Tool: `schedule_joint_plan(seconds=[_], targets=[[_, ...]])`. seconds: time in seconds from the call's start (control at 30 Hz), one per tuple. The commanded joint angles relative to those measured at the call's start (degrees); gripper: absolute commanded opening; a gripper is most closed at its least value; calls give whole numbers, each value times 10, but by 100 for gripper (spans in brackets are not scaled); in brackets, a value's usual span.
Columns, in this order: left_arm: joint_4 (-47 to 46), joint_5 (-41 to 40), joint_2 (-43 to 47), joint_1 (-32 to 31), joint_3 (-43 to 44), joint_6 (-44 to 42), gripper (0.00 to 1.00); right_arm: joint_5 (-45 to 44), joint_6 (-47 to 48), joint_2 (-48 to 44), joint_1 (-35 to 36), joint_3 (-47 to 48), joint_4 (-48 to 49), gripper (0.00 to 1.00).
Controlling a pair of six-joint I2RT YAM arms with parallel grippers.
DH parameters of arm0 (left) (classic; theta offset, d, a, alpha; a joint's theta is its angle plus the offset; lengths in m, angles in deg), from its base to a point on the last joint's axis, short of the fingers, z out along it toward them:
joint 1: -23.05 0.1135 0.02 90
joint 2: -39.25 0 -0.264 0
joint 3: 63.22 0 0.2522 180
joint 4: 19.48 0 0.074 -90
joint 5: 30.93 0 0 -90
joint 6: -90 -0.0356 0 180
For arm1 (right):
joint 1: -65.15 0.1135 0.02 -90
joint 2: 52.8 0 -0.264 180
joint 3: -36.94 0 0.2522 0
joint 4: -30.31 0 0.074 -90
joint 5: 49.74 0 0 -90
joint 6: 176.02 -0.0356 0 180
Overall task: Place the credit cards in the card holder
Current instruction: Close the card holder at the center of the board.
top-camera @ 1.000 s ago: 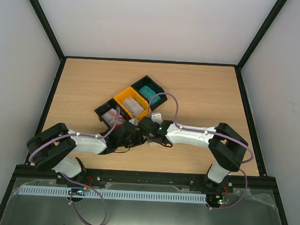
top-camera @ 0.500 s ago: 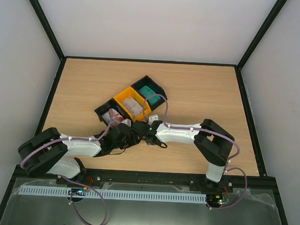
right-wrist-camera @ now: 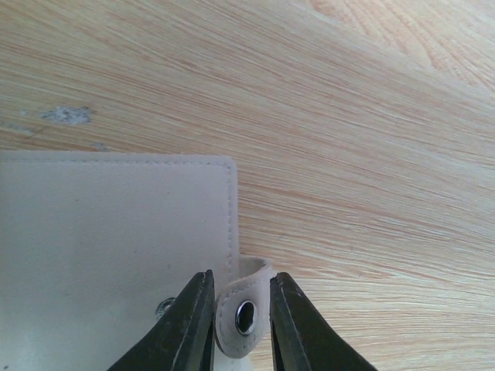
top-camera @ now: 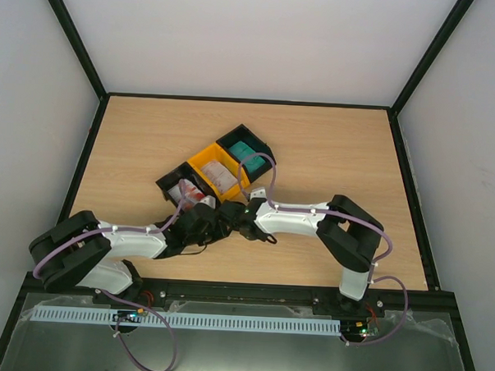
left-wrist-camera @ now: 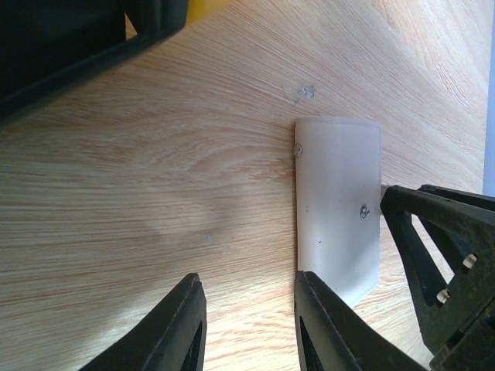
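The right gripper (right-wrist-camera: 241,287) stands part open around the little snap tab (right-wrist-camera: 246,315) of the card holder (right-wrist-camera: 116,247) — the fingers are on either side of it at the bottom centre of the right wrist view, with the metal snap between them. The beige holder lies flat on the wooden table (right-wrist-camera: 371,139) and fills the lower left of that view.

The left gripper (left-wrist-camera: 247,282) stands spread at the bottom of the left wrist view, with only bare wood between its fingers. Its right-hand finger overlaps the holder's lower corner; whether it presses there I cannot tell.

In the top view the two grippers meet just below the middle of the frame and hide the holder. Just above and left of them sits the joined row of trays (top-camera: 201,159) — a teal card (top-camera: 247,151) in the upper-right black one, a pale card (top-camera: 223,178) in the yellow one, and a white-and-red card (top-camera: 185,193) in the lower-left black one.
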Motion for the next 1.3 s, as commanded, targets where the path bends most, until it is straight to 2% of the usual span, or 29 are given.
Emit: schedule_joint_plan(seconds=[0.0, 0.1, 0.3, 0.73, 0.93, 1.13, 1.27], targets=[[3, -10, 0, 4, -2, 0, 34, -57, -26, 16, 2, 16, -45, 20], [3, -9, -3, 5, -1, -1, 33, -63, -29, 16, 2, 15, -46, 19], [2, -7, -5, 5, 0, -2, 33, -55, -27, 3, 2, 19, -37, 6], [-2, -3, -11, 4, 0, -4, 33, -44, -33, -16, 2, 18, -34, 11], [-3, -2, -13, 5, 1, -4, 33, -42, -34, -24, 3, 18, -31, 10], [-6, 0, -16, 5, 1, -5, 33, -36, -33, -20, 2, 11, -27, 2], [-6, 1, -16, 5, 1, -4, 32, -29, -35, -20, 2, 5, -21, 2]])
